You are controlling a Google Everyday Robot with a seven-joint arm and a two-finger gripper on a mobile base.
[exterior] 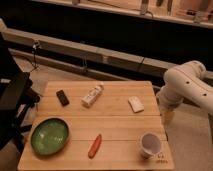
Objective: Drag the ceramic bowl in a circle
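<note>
The ceramic bowl (50,135) is green and round and sits upright on the front left of the wooden table (115,117). It looks empty. My white arm (187,85) comes in from the right. The gripper (166,118) hangs pointing down just past the table's right edge, far to the right of the bowl and not touching it. It holds nothing that I can see.
On the table lie a black flat object (62,97), a white bottle on its side (92,95), a white packet (135,104), a red-orange stick-shaped item (95,145) and a white cup (149,143). A dark chair (12,100) stands at the left.
</note>
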